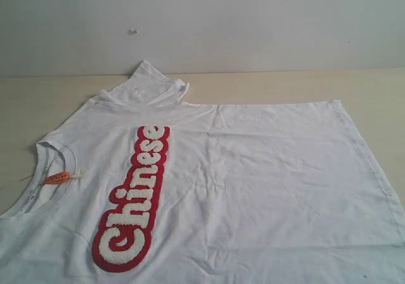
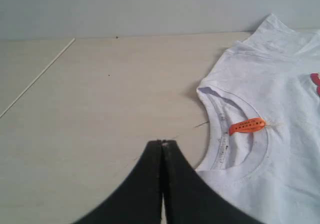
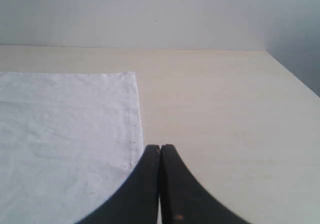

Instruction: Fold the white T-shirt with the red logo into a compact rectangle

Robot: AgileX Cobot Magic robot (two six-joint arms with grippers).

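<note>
Worktop (image 1: 285, 85): pale beige, smooth.
Lying on it: white T-shirt (image 1: 253, 189), spread flat, wrinkled, red "Chinese" logo facing up.
Bare surface: beside the T-shirt's collar, beyond its hem and far sleeve.

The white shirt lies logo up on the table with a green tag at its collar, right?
Not quite: the tag is orange, not green, as the left wrist view shows. The shirt does lie logo up on the table.

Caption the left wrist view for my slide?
Shut left gripper above beige table, beside white cotton T-shirt with orange neck tag.
</note>
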